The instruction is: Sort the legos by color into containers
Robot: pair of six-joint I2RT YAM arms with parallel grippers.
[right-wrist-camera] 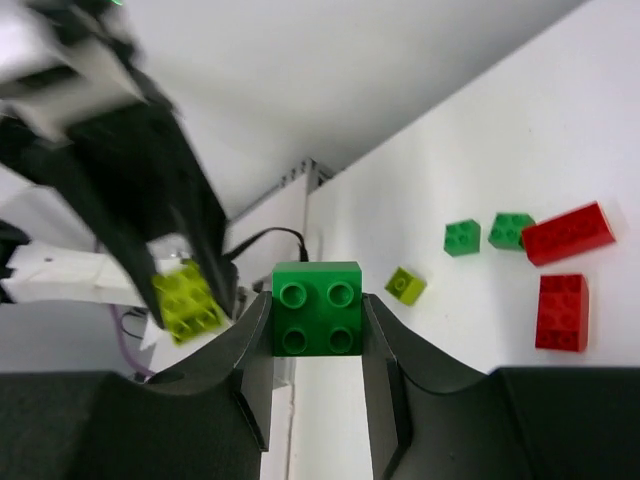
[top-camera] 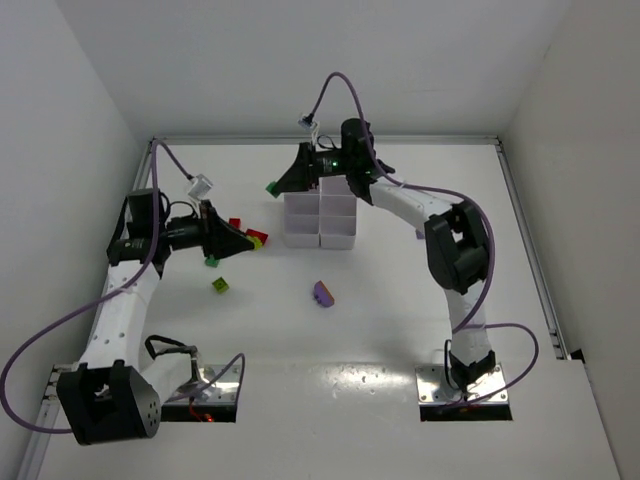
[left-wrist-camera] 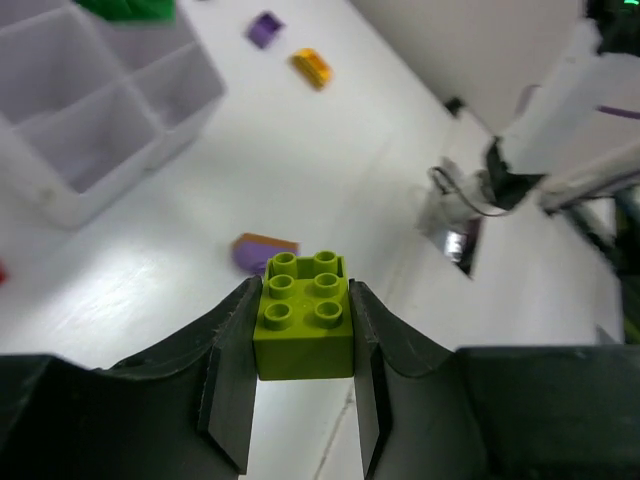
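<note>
Near the white plastic 6-compartment tray (top-camera: 338, 238), the right end effector (right-wrist-camera: 318, 300) is clamped on a dark green studded brick (right-wrist-camera: 318, 322). The left end effector (left-wrist-camera: 304, 295) pinches a lime studded brick (left-wrist-camera: 305, 335), left of the tray. Compartments in view look empty, while red bricks (right-wrist-camera: 560, 310) and a purple brick (top-camera: 323, 293) lie loose on the surface (top-camera: 400, 320), so sorting looks barely begun.

In the left wrist view the tray (left-wrist-camera: 75, 205) runs off the upper left, a green brick (left-wrist-camera: 125, 8) is cut by the top edge, and a purple brick (left-wrist-camera: 250, 255) sits partly behind the lime brick (left-wrist-camera: 305, 315). In the right wrist view the left arm (right-wrist-camera: 60, 70), at upper left, is blurred.
</note>
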